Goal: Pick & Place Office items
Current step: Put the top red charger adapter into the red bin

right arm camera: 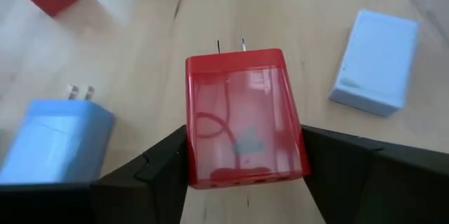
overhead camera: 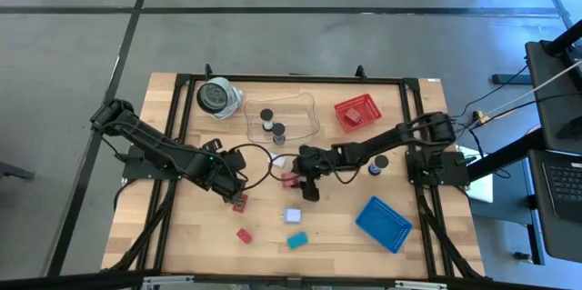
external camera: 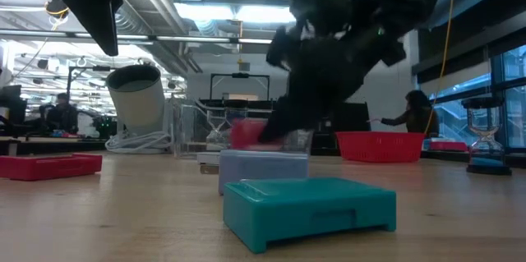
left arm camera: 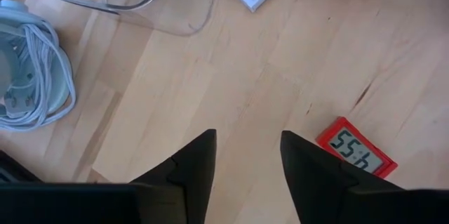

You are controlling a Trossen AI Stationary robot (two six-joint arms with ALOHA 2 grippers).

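1. Red charger block (right arm camera: 244,119), translucent with two metal prongs at its far end, sits mid-desk (overhead camera: 346,226) between my right claw (right arm camera: 244,182) fingers, which press both of its sides.
2. A pale-blue plug block (right arm camera: 52,140) and a white block (right arm camera: 375,62) lie beside it, apart.
3. My left claw (left arm camera: 247,161) hovers with fingers apart, gripping nothing, near a small red clock (left arm camera: 356,150).
4. From desk level, a teal block (external camera: 308,209) sits in front, below the grip.
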